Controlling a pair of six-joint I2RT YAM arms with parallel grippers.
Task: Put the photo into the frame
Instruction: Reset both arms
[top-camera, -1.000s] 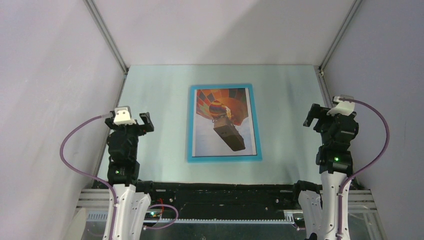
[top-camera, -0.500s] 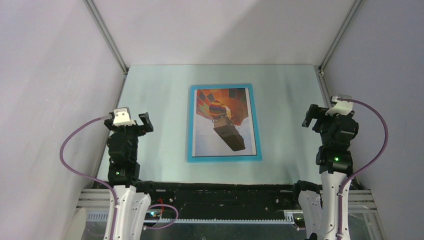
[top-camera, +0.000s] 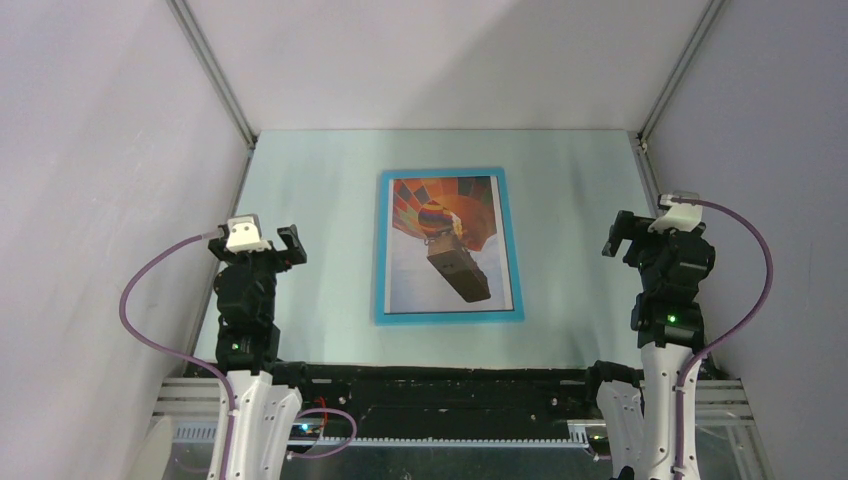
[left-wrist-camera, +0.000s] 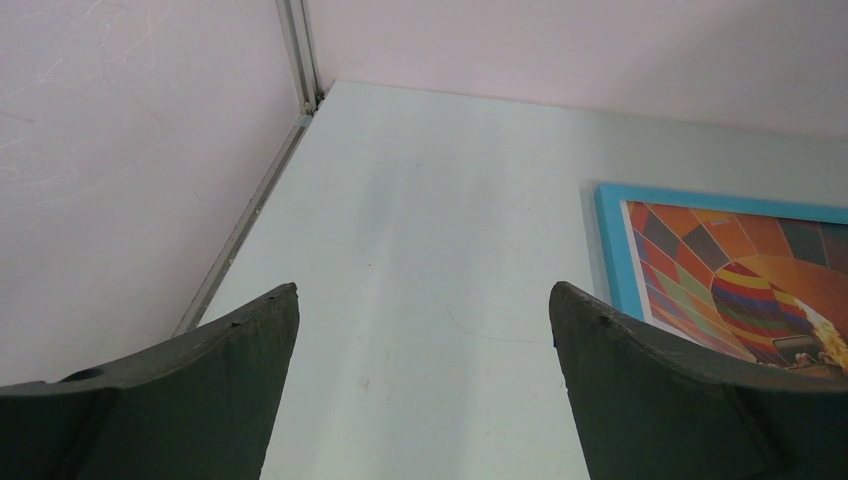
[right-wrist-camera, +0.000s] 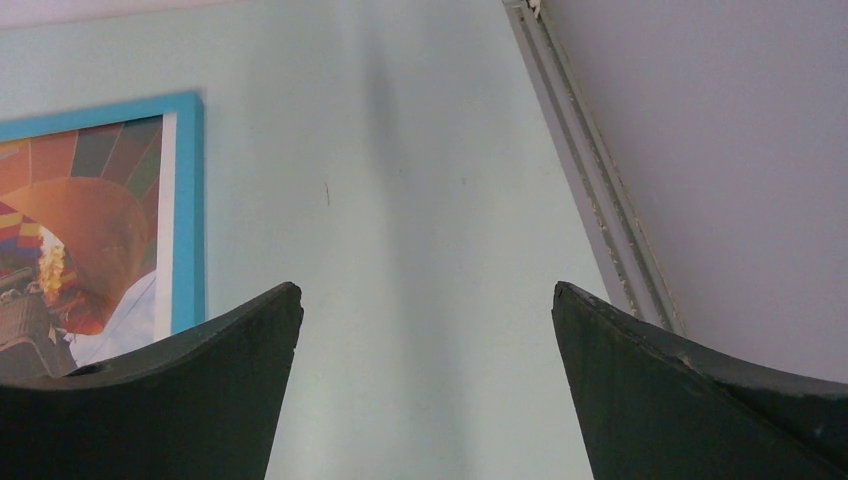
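**Right arm drifts a touch inward; the picture stays put**

Since a second ago the right gripper has slipped slightly toward the middle and the near edge. The left gripper has barely stirred, and the picture has not shifted.

The photo lies face up inside the blue border of the frame, flat at the centre of the table. Its long axis runs away from the arm bases.

The frame lies between the two arms, to the right of the left gripper and to the left of the right one, well apart from both. Neither arm is clearly nearer.

Both grippers stand spread wide and hold nothing. Each wrist view shows only bare table between its fingers, with a corner of the frame off to the inner side. By the look of it, the photo is already seated.
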